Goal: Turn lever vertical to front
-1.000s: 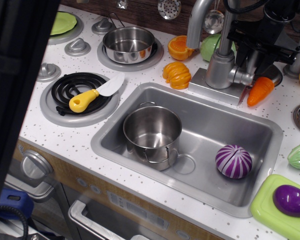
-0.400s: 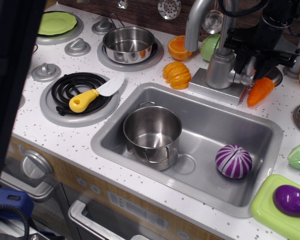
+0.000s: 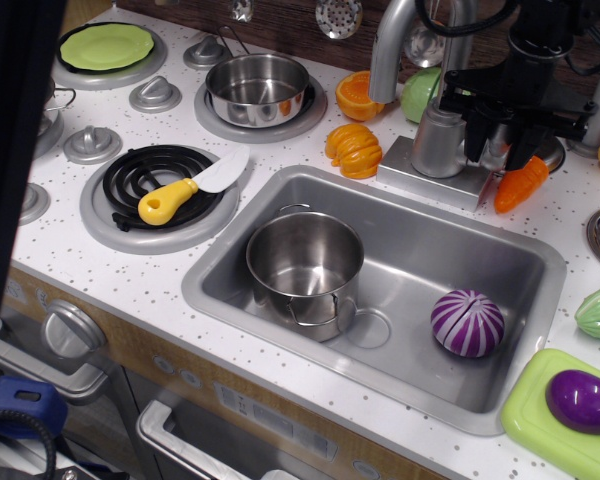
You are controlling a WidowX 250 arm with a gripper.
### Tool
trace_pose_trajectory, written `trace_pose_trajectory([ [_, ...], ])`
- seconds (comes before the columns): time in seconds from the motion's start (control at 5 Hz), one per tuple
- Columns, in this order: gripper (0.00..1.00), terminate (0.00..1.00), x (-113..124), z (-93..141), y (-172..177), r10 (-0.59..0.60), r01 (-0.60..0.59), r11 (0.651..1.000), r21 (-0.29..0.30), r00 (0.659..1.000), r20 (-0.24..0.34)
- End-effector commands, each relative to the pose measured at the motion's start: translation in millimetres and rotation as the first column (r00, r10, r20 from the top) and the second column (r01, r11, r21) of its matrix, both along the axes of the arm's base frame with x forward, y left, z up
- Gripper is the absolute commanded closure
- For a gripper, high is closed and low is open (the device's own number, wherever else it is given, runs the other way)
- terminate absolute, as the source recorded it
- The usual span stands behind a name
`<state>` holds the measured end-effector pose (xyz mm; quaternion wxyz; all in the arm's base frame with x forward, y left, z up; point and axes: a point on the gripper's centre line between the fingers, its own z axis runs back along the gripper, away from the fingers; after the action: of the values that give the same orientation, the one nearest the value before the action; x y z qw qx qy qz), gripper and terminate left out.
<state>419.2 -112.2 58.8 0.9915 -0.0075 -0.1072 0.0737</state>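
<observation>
The faucet body point(image 3: 438, 140) stands behind the sink, with its tall curved spout point(image 3: 392, 45) rising above it. The lever point(image 3: 494, 150) juts right from the body and is mostly covered by my gripper. My black gripper point(image 3: 495, 145) hangs down over it, open. One finger point(image 3: 474, 135) is on the lever's left near the body. The other finger is on its right, beside the orange carrot point(image 3: 521, 180). I cannot tell whether the fingers touch the lever.
The sink point(image 3: 410, 190) holds a steel pot point(image 3: 304, 258) and a purple striped onion point(image 3: 467, 322). Orange fruit pieces point(image 3: 353, 148) lie left of the faucet base. A yellow-handled knife point(image 3: 185, 190) lies on the black burner. A pan point(image 3: 257, 88) sits at the back.
My gripper has come down and shifted slightly left, from above and right of the faucet to straddling the lever. The lever showed before and is now mostly covered.
</observation>
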Motion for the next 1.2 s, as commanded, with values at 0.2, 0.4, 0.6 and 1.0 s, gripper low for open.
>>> trace_pose_trajectory([
  [0.2,1.00,0.00,-0.5,-6.2,-22.0,-0.031,0.026,0.997,-0.073,0.998,-0.063],
  [0.4,1.00,0.00,-5.6,-7.3,-24.7,-0.021,0.017,0.999,-0.043,0.994,-0.111],
  [0.6,1.00,0.00,-15.3,-3.2,-27.4,-0.005,0.004,1.000,-0.013,0.993,-0.121],
  [1.0,1.00,0.00,-37.6,0.0,-34.4,0.050,-0.048,0.999,0.025,0.994,-0.097],
])
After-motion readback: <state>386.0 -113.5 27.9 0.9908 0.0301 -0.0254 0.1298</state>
